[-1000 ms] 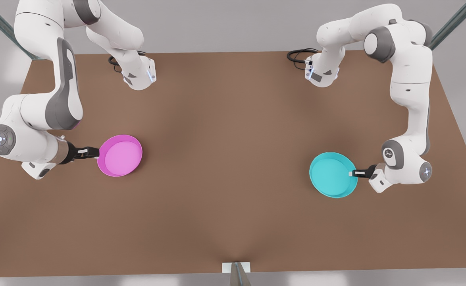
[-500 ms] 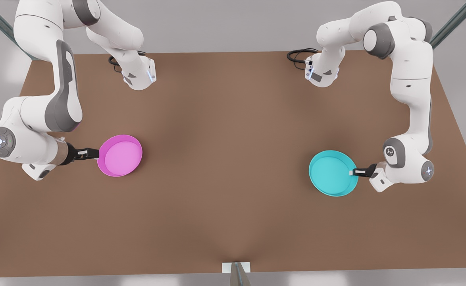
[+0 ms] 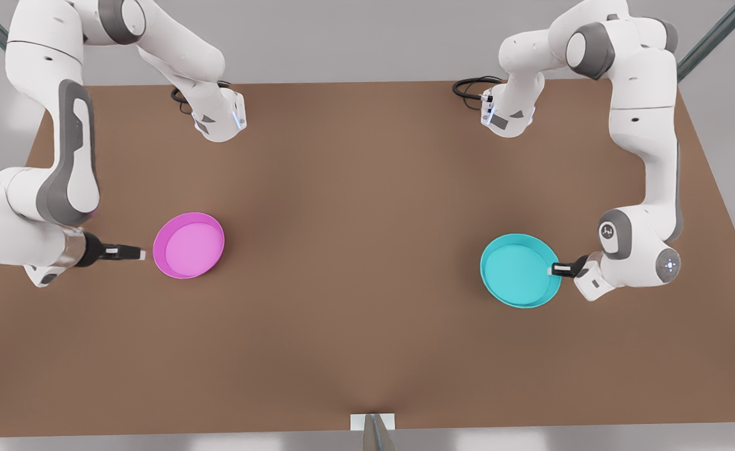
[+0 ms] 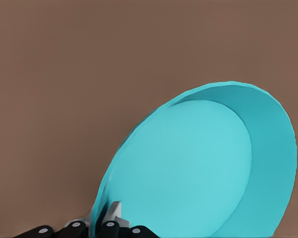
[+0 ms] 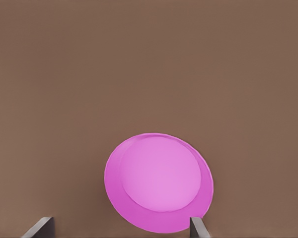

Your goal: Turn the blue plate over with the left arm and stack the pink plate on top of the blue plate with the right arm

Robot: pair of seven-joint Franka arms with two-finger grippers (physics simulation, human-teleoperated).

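1. Front view: the round turquoise plastic blue plate is tilted on the brown table at the front view's right, its rim pinched by the left gripper. The round magenta plastic pink plate lies flat at the front view's left, just apart from the right gripper.
2. Left wrist view: fingers clamp the blue plate's rim.
3. Right wrist view: fingers spread wide, short of the pink plate.

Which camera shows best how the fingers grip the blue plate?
The left wrist view: the left gripper is shut on the blue plate, pinching its rim. The front view shows the same grip from farther off.
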